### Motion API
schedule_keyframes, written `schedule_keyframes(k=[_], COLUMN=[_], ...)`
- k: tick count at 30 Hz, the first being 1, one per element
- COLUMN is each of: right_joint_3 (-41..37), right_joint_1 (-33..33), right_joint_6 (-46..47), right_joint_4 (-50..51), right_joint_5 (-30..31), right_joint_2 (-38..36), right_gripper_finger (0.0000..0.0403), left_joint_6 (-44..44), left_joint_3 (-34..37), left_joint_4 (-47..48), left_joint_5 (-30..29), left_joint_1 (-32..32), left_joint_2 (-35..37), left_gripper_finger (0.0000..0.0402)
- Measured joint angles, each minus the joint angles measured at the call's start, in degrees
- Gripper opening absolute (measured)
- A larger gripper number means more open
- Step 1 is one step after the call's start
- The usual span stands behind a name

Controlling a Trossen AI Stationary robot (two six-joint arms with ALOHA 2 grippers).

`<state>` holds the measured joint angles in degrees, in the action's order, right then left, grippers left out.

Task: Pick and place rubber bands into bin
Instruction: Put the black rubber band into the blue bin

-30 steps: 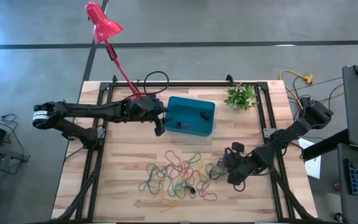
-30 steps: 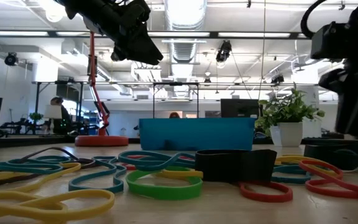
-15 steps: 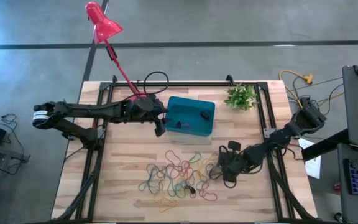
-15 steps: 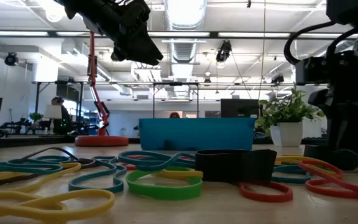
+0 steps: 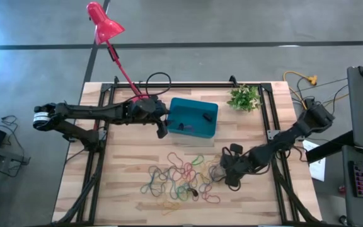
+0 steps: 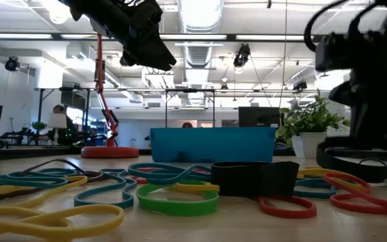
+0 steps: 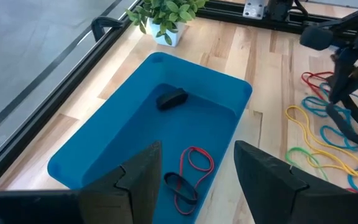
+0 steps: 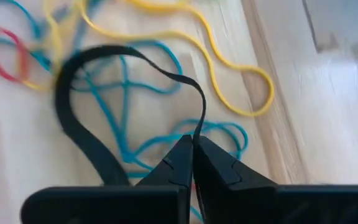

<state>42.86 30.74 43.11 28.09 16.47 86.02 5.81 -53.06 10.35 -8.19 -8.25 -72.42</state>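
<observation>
The rubber bands (image 5: 181, 176) lie in a loose, many-coloured heap on the near middle of the wooden table. My right gripper (image 5: 223, 174) is at the heap's right edge, shut on a black rubber band (image 8: 73, 118). The teal bin (image 5: 193, 116) stands behind the heap. On its floor lie a red band (image 7: 194, 163), a dark band and a small black thing. My left gripper (image 7: 197, 180) hangs open over the bin's left end, touching nothing. My right gripper pinches a short stretch of the black band's strip (image 8: 196, 132) between its two fingertips. The fingers slant down at it from the table's right side. The rest of the band curves away in an open loop (image 8: 67, 93) over teal and yellow bands on the table.
A red lamp's base (image 5: 145, 99) stands just left of the bin, and its head (image 5: 103, 22) reaches past the far edge. A small potted plant (image 5: 244, 98) stands at the far right. Black frame rails (image 5: 266, 120) run along the table's sides. Bare wood lies left of the heap.
My right gripper has shifted a little toward the table's left, onto the right edge of the heap. In the low view the black band's loop at the right stands higher than before. My left arm has kept still.
</observation>
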Motion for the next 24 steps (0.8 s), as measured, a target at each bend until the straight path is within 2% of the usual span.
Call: schedule_keyframes(k=[5, 8, 17, 24], right_joint_3=[2.29, 4.14, 10.55, 15.46], right_joint_1=[-0.02, -0.02, -0.68, -6.5], right_joint_6=[-2.03, -3.04, -9.85, -19.57], right_joint_4=[0.04, 0.05, 0.37, 0.45], right_joint_5=[0.63, 3.25, 13.73, 23.05], right_joint_2=[-2.92, -5.04, -11.14, -11.83], right_gripper_finger=[0.0008, 0.0008, 0.0008, 0.0008], left_joint_6=[-0.09, -0.13, -0.17, -0.16], left_joint_3=[0.0, 0.0, 0.07, 0.07], left_joint_4=[0.0, 0.02, -0.45, -1.37], left_joint_5=[0.01, 0.0, 0.0, 0.0], left_joint_1=[0.02, 0.02, 0.02, 0.02], left_joint_2=[0.0, 0.0, 0.0, 0.0], left_gripper_finger=[0.0185, 0.0185, 0.0185, 0.0185])
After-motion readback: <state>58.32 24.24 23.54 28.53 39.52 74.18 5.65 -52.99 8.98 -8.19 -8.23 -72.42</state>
